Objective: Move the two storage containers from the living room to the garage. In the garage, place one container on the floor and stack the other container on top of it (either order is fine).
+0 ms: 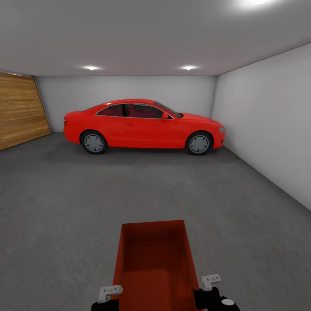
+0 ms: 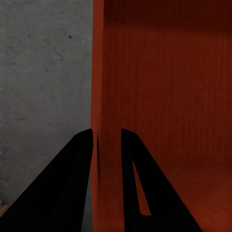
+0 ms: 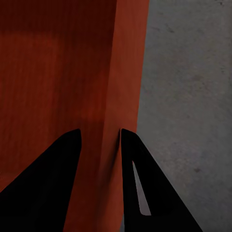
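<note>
A bare white-walled garage with a rough dark grey concrete floor [image 1: 65, 207] holds a glossy red car [image 1: 142, 127] at twelve o'clock, side-on before the back wall. At six o'clock an open-topped orange-red rectangular storage container [image 1: 153, 259] hangs above the floor, nothing inside. The left tool [image 2: 106, 145] is clamped on its left wall, the right tool [image 3: 99, 145] on its right wall.

black fingers [image 2: 72, 183], white wrist brackets [image 1: 110, 293]
</note>
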